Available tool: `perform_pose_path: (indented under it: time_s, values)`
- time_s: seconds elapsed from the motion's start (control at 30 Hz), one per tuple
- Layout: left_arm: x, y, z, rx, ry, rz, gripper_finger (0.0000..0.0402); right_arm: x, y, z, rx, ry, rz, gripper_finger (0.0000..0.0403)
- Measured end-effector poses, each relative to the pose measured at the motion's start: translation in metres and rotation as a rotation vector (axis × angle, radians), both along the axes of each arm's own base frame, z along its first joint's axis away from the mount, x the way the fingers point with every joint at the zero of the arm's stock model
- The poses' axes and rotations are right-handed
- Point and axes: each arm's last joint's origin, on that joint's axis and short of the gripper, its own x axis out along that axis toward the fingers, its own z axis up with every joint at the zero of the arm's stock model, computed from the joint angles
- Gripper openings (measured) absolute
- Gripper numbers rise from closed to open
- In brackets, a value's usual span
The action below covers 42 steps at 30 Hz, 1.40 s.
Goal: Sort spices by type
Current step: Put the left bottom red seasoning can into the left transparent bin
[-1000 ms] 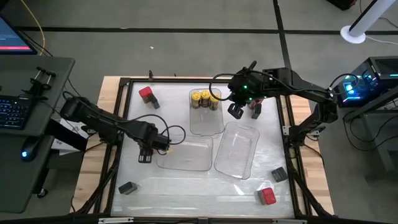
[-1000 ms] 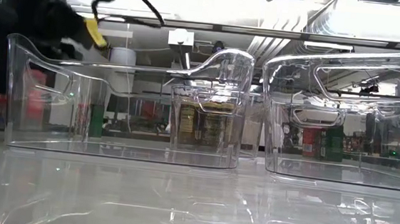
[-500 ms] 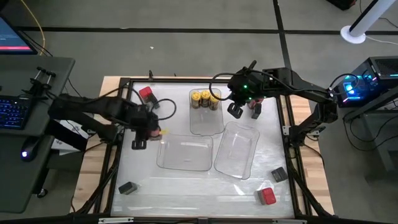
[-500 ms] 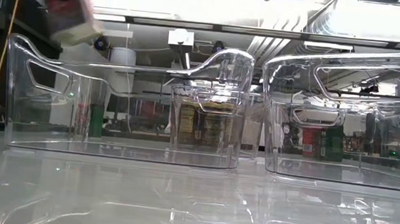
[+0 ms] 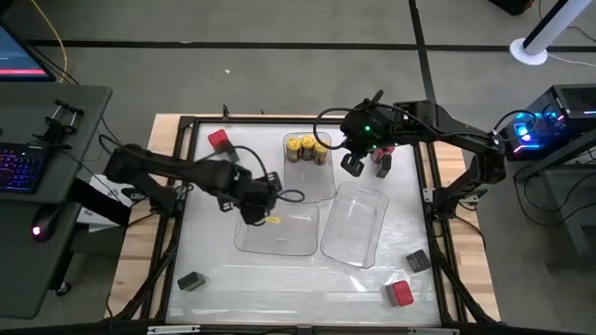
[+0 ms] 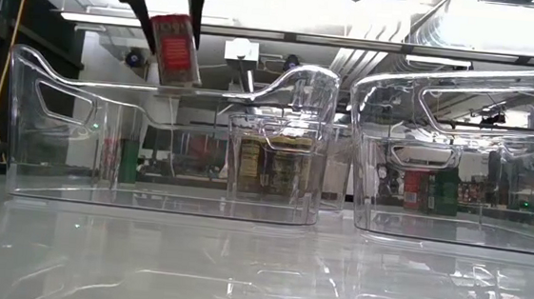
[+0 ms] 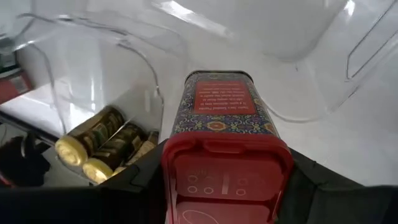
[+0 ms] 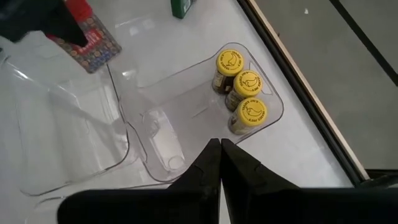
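Observation:
My left gripper [image 5: 256,207] is shut on a red-lidded spice tin [image 6: 175,49] and holds it in the air over the near left clear tray [image 5: 277,233]. Three yellow-lidded jars [image 5: 307,149] stand in the far end of the far clear tray [image 5: 312,181]. My right gripper [image 5: 352,166] is shut and hovers beside that tray, above the jars [image 8: 239,87]. Loose spices stand on the table: a red one [image 5: 219,140] with a dark one [image 5: 231,155] at far left, a red one [image 5: 383,166] by my right gripper, a dark one [image 5: 191,280], another dark one [image 5: 418,261], and a red one [image 5: 400,293]. My left gripper pinches the tin between its two fingers [image 6: 144,11] at the red lid end [image 7: 227,168]. The fingers come from above, pointing down. The tin is lifted clear and hangs below them, nearly upright, its patterned body [image 7: 224,102] pointing down at the tray.
A third clear tray [image 5: 356,223] lies right of the near left one, both without spices inside. The dark table frame [image 5: 182,186] runs round the white top. Open table lies along the near edge between the loose containers.
My left gripper has risen from the table left of the near left tray with the red-lidded tin and carried it toward the right, so it now hangs above that tray's far left part. My right gripper has stayed put.

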Motion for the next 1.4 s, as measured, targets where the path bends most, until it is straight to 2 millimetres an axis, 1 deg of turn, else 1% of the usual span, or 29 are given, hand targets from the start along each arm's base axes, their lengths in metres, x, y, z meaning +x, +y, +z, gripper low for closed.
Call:
perform_pose_path:
  time_s: [0.1,0.27,0.37,0.5,0.6,0.7,0.83,1.0,1.1,1.2,1.27,1.4]
  values:
    - [0.000,-0.015,-0.004,-0.011,0.019,-0.049,0.0188,0.000,0.000,0.000,-0.002,0.004,0.022,0.0000]
    - [-0.009,-0.046,-0.005,-0.186,0.055,-0.130,0.0188,0.000,0.002,0.000,0.036,0.003,0.069,0.0000]
    - [-0.014,-0.056,-0.005,-0.189,0.074,-0.190,0.0188,0.001,0.002,0.000,0.051,-0.001,0.063,0.0000]
    - [-0.015,-0.052,-0.017,-0.168,0.117,-0.216,0.0188,0.001,0.002,0.000,0.098,-0.022,-0.005,0.0000]
    - [-0.016,-0.046,-0.031,-0.139,0.172,-0.287,0.0188,0.001,0.006,0.000,0.137,-0.042,-0.062,0.0000]
    - [-0.014,-0.041,-0.043,-0.126,0.180,-0.341,0.0188,0.003,0.010,0.001,0.156,-0.077,-0.103,0.0000]
    - [-0.012,-0.037,-0.056,-0.135,0.175,-0.337,0.0188,0.007,0.013,0.003,0.191,-0.135,-0.147,0.0000]
    - [-0.016,-0.031,-0.071,-0.137,0.214,-0.311,0.0188,0.010,0.017,0.006,0.207,-0.177,-0.150,0.0000]
    - [-0.018,-0.029,-0.080,-0.136,0.218,-0.301,0.0213,0.010,0.018,0.006,0.208,-0.182,-0.147,0.0000]
    - [-0.015,-0.028,-0.088,-0.124,0.170,-0.298,0.0238,0.010,0.018,0.006,0.208,-0.181,-0.147,0.0000]
    - [-0.013,-0.026,-0.091,-0.107,0.143,-0.292,0.0244,0.010,0.018,0.006,0.205,-0.179,-0.143,0.0000]
    - [-0.011,-0.021,-0.092,-0.084,0.130,-0.272,0.0243,0.010,0.018,0.006,0.196,-0.173,-0.122,0.0000]
